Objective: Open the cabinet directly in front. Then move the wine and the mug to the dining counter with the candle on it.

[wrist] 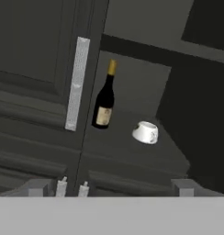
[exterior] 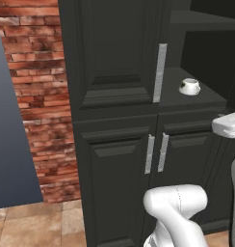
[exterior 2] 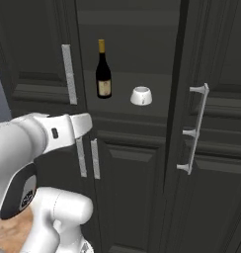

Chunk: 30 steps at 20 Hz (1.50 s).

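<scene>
**Door swung wide, bottle and cup waiting on the shelf**

Red brick wall (exterior: 40, 96) on the left, tan floor tiles (exterior: 37, 224) below, and dead ahead the tall black cabinet with raised-panel doors (exterior: 114, 58) fills the picture. Its right upper door (exterior 2: 211, 99) stands swung open, the long silver bar handle (exterior 2: 194, 129) edge-on in the right base view, while the left upper door is shut, its own silver bar (exterior 2: 69, 74) flat against the panel.

On the exposed dark shelf (wrist: 127, 147) stands the dark glass wine bottle with gold-capped neck and pale label (wrist: 104, 98), upright, just inside the shut door's edge. Beside it, apart and not touching, sits the small white mug (wrist: 145, 132); its handle is hard to make out from here. The bottle is the taller by far and stands a little deeper in than the cup.

The two-finger pincer (wrist: 111, 186) hangs back from the shelf with its tips spread wide and nothing between them, both things well ahead of it.

By my reading, the opening step is done and the fetching is about to begin. The next move calls for a reach into the shelf with the tips straddling the bottle's body, or the mug, whichever goes first, keeping clear of the shut door's edge and of the neighbour. After that comes a drive to the dining desk with the candle.
</scene>
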### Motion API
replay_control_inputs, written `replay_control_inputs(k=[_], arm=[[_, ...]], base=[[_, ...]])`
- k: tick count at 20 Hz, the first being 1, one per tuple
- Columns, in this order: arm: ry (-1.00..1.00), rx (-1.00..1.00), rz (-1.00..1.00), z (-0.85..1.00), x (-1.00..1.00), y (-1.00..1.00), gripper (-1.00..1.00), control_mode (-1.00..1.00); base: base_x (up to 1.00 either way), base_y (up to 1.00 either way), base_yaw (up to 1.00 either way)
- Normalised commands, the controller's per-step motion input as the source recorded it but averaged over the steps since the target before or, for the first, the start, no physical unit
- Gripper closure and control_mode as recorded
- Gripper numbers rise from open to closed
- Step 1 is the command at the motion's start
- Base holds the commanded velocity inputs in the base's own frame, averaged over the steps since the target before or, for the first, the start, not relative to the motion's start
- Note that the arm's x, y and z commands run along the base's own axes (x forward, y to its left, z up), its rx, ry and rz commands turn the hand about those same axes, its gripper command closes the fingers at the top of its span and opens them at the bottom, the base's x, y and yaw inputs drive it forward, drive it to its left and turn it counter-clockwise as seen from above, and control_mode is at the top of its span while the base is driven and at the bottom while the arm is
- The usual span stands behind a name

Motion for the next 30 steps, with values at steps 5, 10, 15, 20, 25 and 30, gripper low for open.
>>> replay_control_inputs(k=[5, 10, 15, 20, 25, 30], arm=[[-0.55, 0.24, 0.18, 0.00, 0.00, 0.44, -1.00, -1.00], [-0.44, 0.19, 0.12, 0.00, 0.09, 0.51, -1.00, -1.00], [-0.31, 0.13, 0.01, -0.04, 0.35, 0.52, -1.00, -1.00], [-0.12, 0.02, -0.03, -0.16, 0.42, 0.34, -1.00, -1.00], [-0.08, 0.00, -0.01, -0.12, 0.32, 0.09, -1.00, -1.00], [-0.03, 0.00, -0.01, -0.18, 0.36, 0.00, -1.00, -1.00]], base=[[0.00, 0.00, 0.00], [0.00, 0.00, 0.00], [0.00, 0.00, 0.00], [0.00, 0.00, 0.00], [0.00, 0.00, 0.00], [0.00, 0.00, 0.00]])
